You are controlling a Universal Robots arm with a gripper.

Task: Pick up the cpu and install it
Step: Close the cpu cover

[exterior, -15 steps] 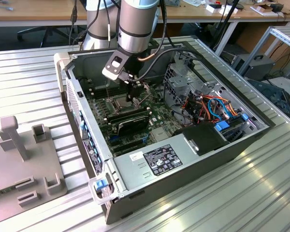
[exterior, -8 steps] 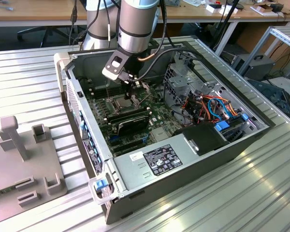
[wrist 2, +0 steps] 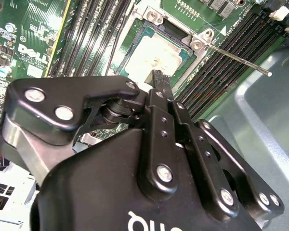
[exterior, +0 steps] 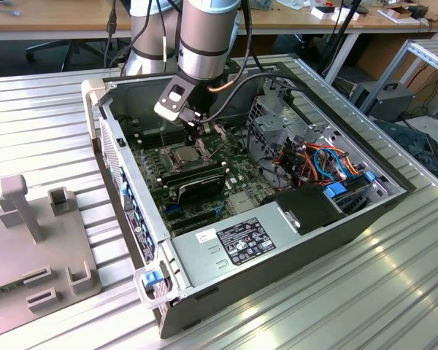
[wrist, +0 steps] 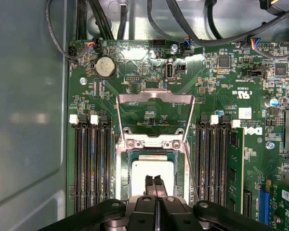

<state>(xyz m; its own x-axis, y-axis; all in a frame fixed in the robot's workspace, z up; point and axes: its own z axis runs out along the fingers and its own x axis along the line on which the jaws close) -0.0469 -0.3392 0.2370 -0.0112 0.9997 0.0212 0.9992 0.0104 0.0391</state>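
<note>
gripper fingers pressed together, nothing clamped. Tips sit right over the cpu; can't tell whether they touch it. cpu lies flat in the socket, pale face up. Load frame is hinged open, tilted up above the board just beyond the socket. In the second wrist view the retention lever sticks out free across the memory slots. Slots flank the socket on both sides; one green memory module is seated. Coin cell lies past the frame. In the exterior view the arm reaches down into the open PC case. Black bar modules lie just beside the socket, between it and the power supply. Orange and blue cables are at the exterior view's right, close together.
</note>
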